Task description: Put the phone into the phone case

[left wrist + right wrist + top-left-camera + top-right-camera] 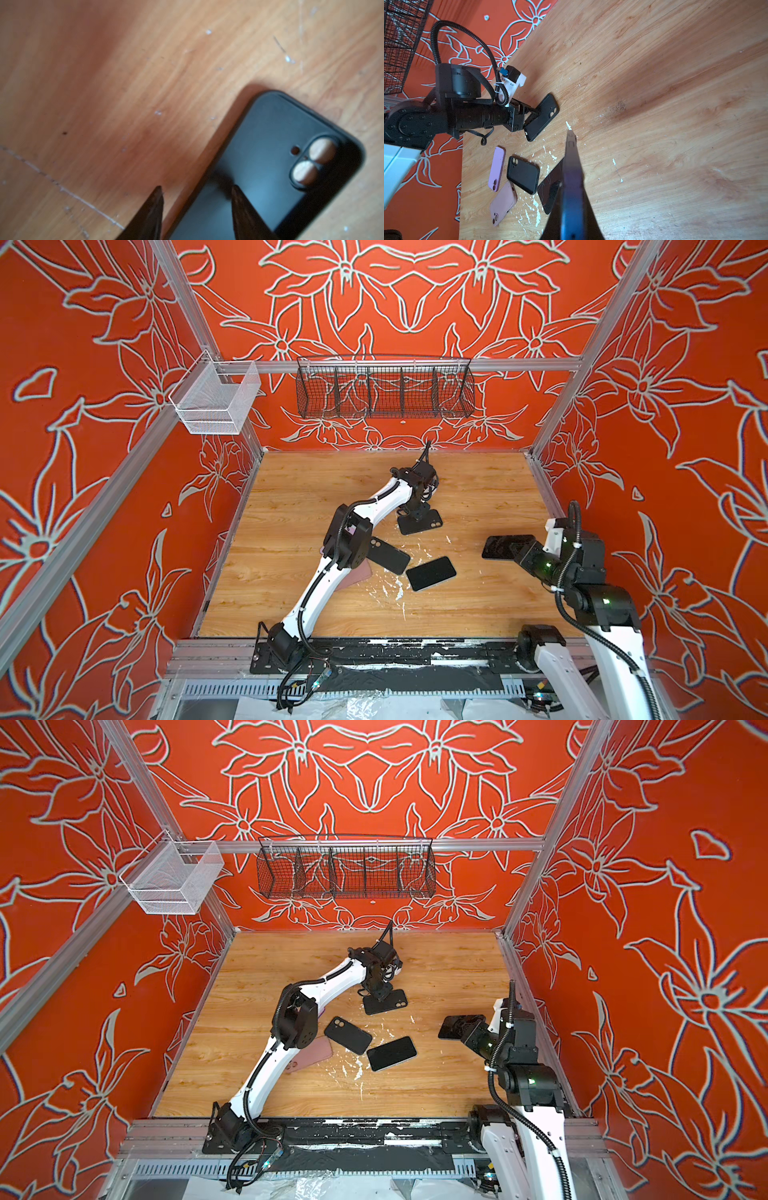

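— What is hard to see from here?
— The held end of the phone (500, 546) is hidden inside the right gripper (571, 185), which is closed on it and holds it above the right side of the table (316, 497). In the right wrist view it shows only its thin edge and covers part of a second phone (431, 573) lying flat. A pink item (316, 1050) is half under the left arm.
— And the phone case (428, 526)?
— It lies flat near the far middle, well apart from the phone. The left gripper (196, 187) stands over one end, jaws apart: one finger (241, 207) above the case, the other beside its long edge. That view is blurred; if they touch it, I cannot tell.
— Which way do they point?
— In both top views the phone's long axis goes left to right, free end toward the middle. The case runs about the same way, camera hole at the right end.
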Robot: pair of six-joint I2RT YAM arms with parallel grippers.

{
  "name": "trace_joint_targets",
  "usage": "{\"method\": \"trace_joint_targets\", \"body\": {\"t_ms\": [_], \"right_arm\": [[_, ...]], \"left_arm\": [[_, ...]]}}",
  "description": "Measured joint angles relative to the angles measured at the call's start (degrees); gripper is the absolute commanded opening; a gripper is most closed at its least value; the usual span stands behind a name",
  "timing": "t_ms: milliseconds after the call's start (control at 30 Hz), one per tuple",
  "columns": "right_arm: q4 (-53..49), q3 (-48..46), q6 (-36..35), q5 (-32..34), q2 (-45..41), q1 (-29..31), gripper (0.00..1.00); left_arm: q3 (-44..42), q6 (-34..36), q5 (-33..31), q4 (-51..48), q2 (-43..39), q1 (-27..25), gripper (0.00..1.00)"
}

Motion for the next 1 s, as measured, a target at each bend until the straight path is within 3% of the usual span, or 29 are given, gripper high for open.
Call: {"method": "trace_joint_targets", "body": {"t_ms": [133, 467, 600, 800, 1000], "right_arm": [[0.09, 0.0, 0.09, -0.04, 0.26, 0.0, 0.0], [0.85, 0.0, 0.11, -0.15, 0.94, 0.0, 0.0], [0.83, 0.0, 0.11, -0.13, 0.9, 0.0, 0.0], [0.87, -0.35, 0.11, -0.13, 0.39, 0.0, 0.0], [1.22, -1.07, 0.11, -0.13, -0.11, 0.0, 0.0]], "left_arm": [[0.13, 0.15, 0.42, -0.09, 0.09, 0.11, 0.27], [0.33, -1.22, 0.83, -0.07, 0.61, 0.26, 0.03], [0.33, -4.68, 0.72, -0.09, 0.59, 0.42, 0.0], [-2.54, -18.14, -2.23, 0.11, -1.36, 0.96, 0.0], [-17.75, -40.94, -4.94, 2.21, -13.0, 2.12, 0.0]]}}
